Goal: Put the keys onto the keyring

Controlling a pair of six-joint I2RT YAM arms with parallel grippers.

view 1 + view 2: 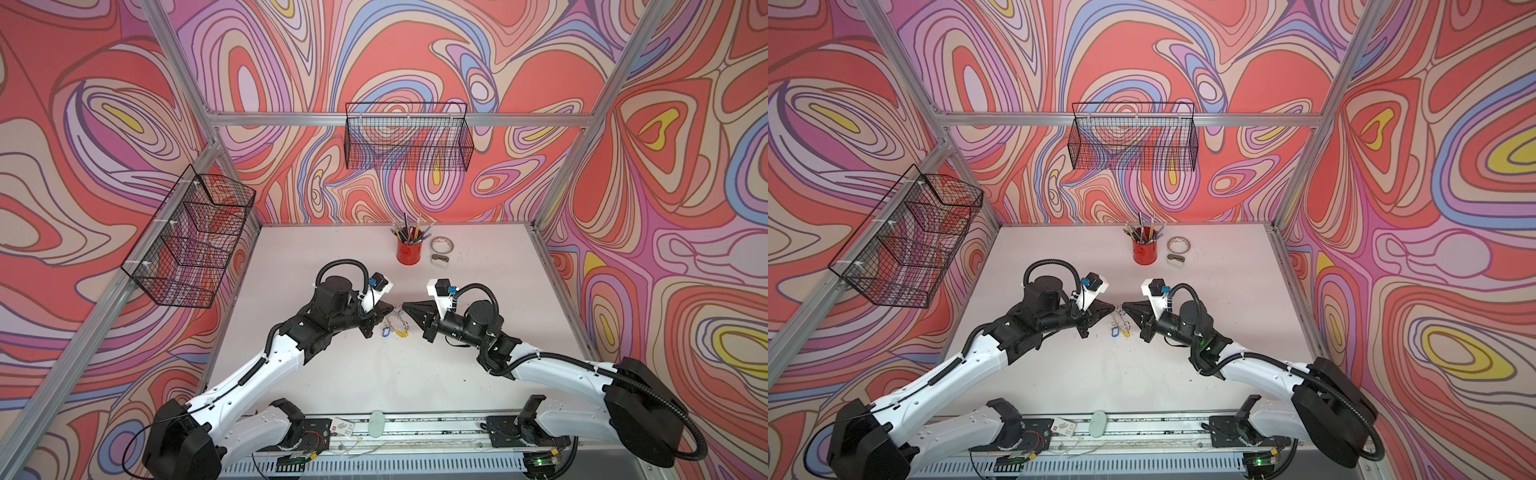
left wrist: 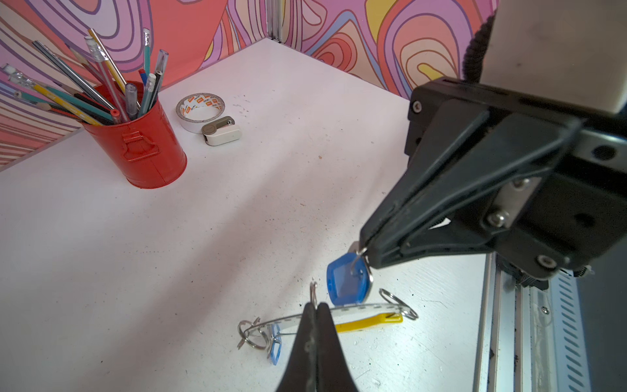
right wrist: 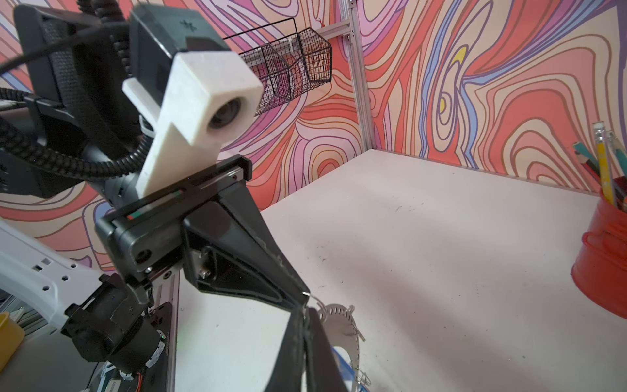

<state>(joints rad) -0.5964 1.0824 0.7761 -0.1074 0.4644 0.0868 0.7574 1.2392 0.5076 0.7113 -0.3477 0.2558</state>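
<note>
The keyring (image 2: 356, 310), a flat perforated silver hoop with a yellow tag (image 2: 369, 320), shows edge-on in the left wrist view. My left gripper (image 2: 315, 305) is shut on one of its small wire loops (image 2: 314, 292). One key with a blue tag (image 2: 275, 342) hangs at the hoop's far end. My right gripper (image 2: 364, 251) is shut on the split ring of a second key, whose blue tag (image 2: 346, 281) dangles beside the hoop. In both top views the left gripper (image 1: 390, 308) and right gripper (image 1: 405, 308) meet tip to tip over the keyring (image 1: 397, 323) (image 1: 1120, 321).
A red cup of pencils (image 1: 409, 251), a beige tape roll (image 1: 441, 244) and a small beige-and-white gadget (image 1: 439, 260) stand at the back of the white table (image 1: 478, 374). Black wire baskets hang on the left wall (image 1: 187, 245) and back wall (image 1: 409, 141).
</note>
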